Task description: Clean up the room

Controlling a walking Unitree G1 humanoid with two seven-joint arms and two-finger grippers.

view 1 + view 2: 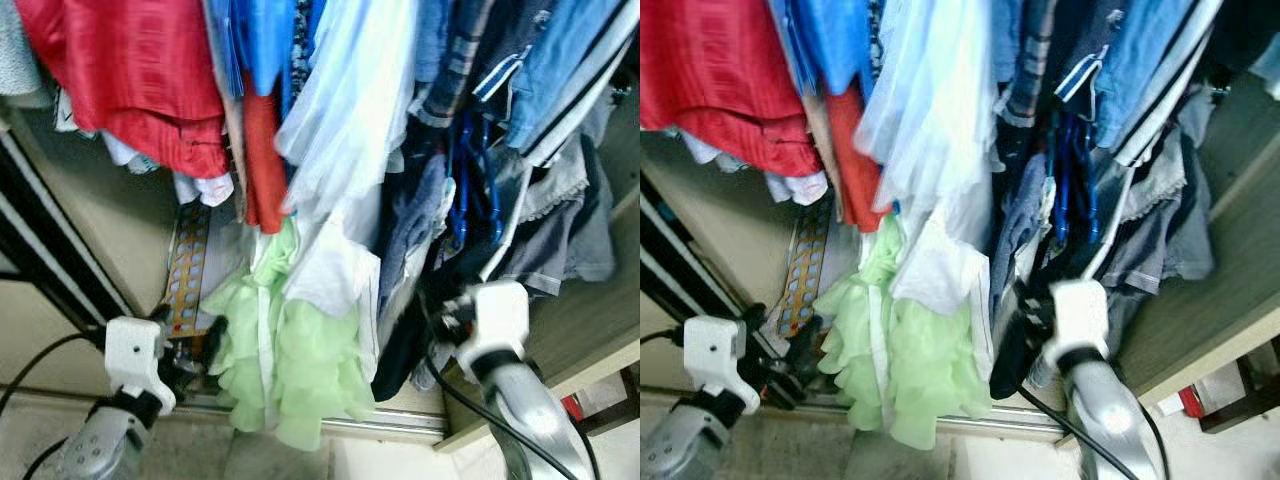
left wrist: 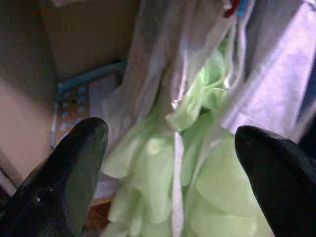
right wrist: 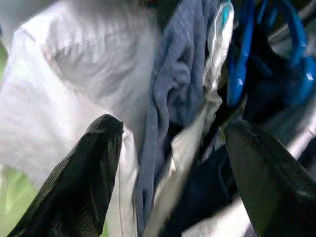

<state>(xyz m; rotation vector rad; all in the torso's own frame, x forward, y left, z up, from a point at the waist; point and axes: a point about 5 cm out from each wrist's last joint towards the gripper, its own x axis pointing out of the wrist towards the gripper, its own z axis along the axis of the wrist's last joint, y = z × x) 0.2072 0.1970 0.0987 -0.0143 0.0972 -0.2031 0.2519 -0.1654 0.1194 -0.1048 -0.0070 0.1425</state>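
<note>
Both grippers spread, holding nothing: right gripper (image 3: pixel 170 173) nosing into dark hanging clothes (image 1: pixel 400 230) near blue hangers (image 3: pixel 247 64) risks snagging; left gripper (image 2: pixel 170 168) faces green dress (image 1: pixel 290 370).

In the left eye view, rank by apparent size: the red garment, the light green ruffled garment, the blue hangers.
1. red garment, cut off by the frame edge, so its full extent is unknown.
2. light green ruffled garment, close behind and perhaps partly hidden; treat these two as near-equal.
3. blue hangers, clearly smallest.
</note>
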